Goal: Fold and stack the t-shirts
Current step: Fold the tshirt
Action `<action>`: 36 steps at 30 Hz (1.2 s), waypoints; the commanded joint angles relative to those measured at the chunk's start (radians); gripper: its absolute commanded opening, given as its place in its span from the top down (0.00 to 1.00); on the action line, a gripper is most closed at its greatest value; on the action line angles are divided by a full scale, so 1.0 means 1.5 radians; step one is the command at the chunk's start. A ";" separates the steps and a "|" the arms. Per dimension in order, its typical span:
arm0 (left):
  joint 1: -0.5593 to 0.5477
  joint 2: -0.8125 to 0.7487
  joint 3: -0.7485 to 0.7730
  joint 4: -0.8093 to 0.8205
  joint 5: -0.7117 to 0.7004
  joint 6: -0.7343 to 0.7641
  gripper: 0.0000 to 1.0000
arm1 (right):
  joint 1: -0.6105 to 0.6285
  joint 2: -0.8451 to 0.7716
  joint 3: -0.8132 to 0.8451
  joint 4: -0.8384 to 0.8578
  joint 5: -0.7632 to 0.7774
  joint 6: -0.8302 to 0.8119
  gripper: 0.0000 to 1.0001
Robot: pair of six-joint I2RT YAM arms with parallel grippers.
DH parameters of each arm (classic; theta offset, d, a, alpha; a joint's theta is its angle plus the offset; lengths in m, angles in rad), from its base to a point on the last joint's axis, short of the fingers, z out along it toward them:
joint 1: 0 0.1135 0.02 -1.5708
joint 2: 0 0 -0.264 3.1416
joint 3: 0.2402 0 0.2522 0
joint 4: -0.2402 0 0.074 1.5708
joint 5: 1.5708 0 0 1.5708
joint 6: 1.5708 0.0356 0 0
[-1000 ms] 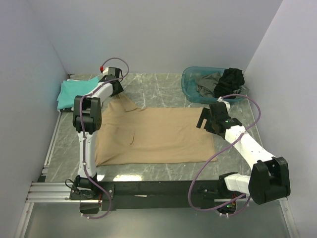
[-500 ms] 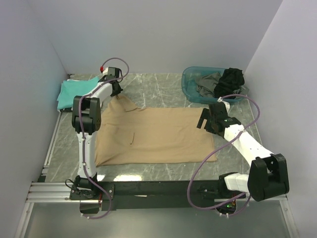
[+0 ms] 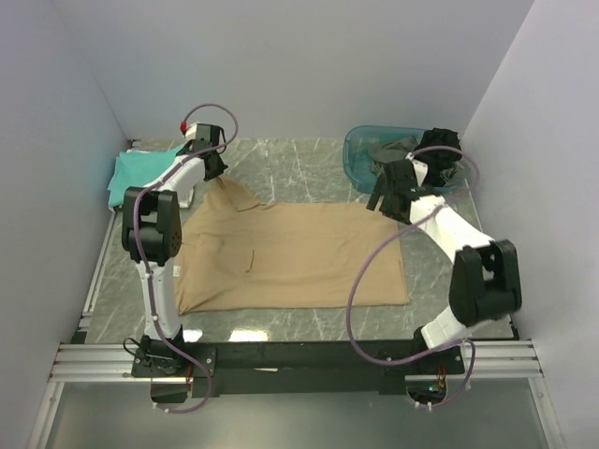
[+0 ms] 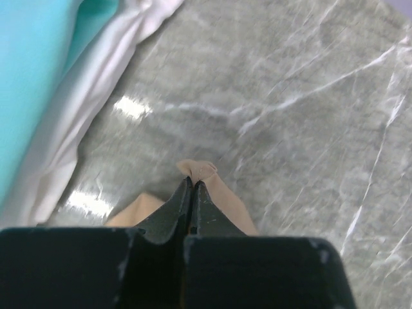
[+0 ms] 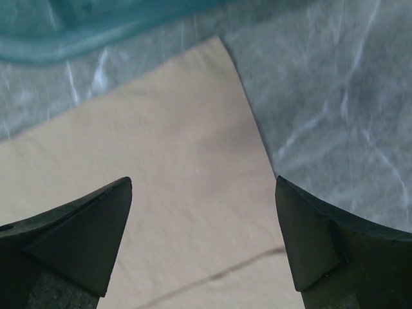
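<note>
A large tan t-shirt (image 3: 290,253) lies spread flat on the marble table. My left gripper (image 3: 213,173) is shut on its far left corner, which rises in a small peak. In the left wrist view a fold of tan cloth (image 4: 225,203) pokes out past the closed gripper (image 4: 193,183). My right gripper (image 3: 386,198) hovers open over the shirt's far right corner; in the right wrist view the tan cloth (image 5: 161,161) shows between the wide fingers of that gripper (image 5: 203,183). A teal t-shirt (image 3: 140,173) lies folded at the far left, over a white one (image 4: 96,109).
A teal plastic basket (image 3: 356,164) at the far right holds dark grey and black garments (image 3: 435,150); its rim (image 5: 77,38) lies just beyond the right gripper. Walls close in on three sides. A metal rail (image 3: 281,355) runs along the near edge.
My left gripper has closed on the tan shirt's far left corner and drawn it slightly up and back. My right arm has swung away from me to the shirt's far right corner.
</note>
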 commanded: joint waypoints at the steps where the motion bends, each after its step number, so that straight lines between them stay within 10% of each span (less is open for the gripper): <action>1: -0.006 -0.060 -0.039 -0.006 -0.019 -0.033 1.00 | -0.002 0.081 0.097 -0.012 0.067 0.015 0.03; 20: -0.011 -0.304 -0.313 0.051 0.015 -0.078 1.00 | 0.070 0.405 0.392 -0.192 0.270 0.089 0.04; 36: -0.013 -0.359 -0.353 0.051 -0.007 -0.077 1.00 | 0.081 0.406 0.379 -0.274 0.311 0.121 0.08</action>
